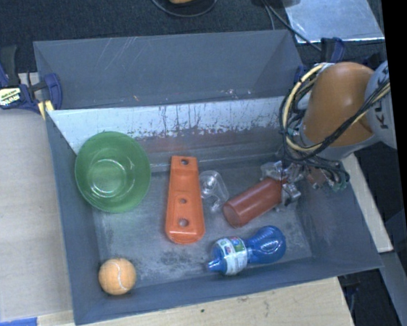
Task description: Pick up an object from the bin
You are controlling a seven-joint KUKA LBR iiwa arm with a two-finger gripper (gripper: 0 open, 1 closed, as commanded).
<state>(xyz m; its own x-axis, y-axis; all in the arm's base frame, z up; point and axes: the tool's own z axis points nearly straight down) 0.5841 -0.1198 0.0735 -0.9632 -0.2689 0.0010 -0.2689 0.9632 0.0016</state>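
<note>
Cylinder first: a reddish-brown cylinder [252,203] lies on the floor of the grey bin [178,66], its right end raised a little toward the far wall. My claw [287,180] sits right at that right end, touching it or just beside it; I cannot tell whether the claw is clenched or released, nor whether it has the cylinder. Above and to the right of the cylinder hangs my orange cover [335,103], looped with cables.

Just left of the cylinder lies a clear plastic piece [212,188], and left of that an orange flat block [182,200] with holes along it. Just below the cylinder lies a blue bottle [246,251] on its side. Well to the cylinder's left stands a green bowl [112,171], upright. Far down-left of the cylinder rests an orange ball [117,276].
</note>
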